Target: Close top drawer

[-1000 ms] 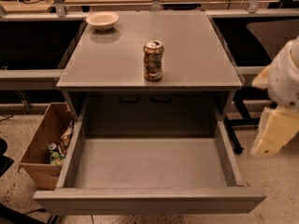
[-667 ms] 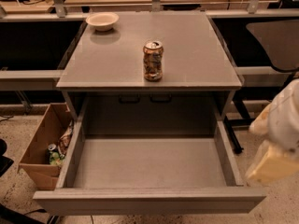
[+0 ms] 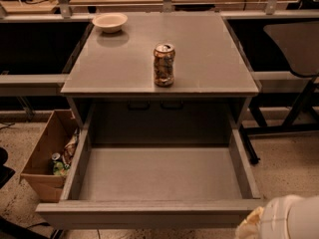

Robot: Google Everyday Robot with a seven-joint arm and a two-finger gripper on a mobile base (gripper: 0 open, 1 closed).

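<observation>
Top drawer open; litter in cardboard box; gripper at front-right corner.

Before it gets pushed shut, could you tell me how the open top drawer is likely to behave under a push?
The top drawer looks empty, so it should probably slide lightly. It is wide, and the gripper sits near its front right corner, so an off-centre push might skew it. The can standing on the cabinet top could tip if it slams.

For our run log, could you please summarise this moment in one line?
top drawer: fully open, empty | claw: lower right, beside drawer's front corner | closing: not yet done
</observation>
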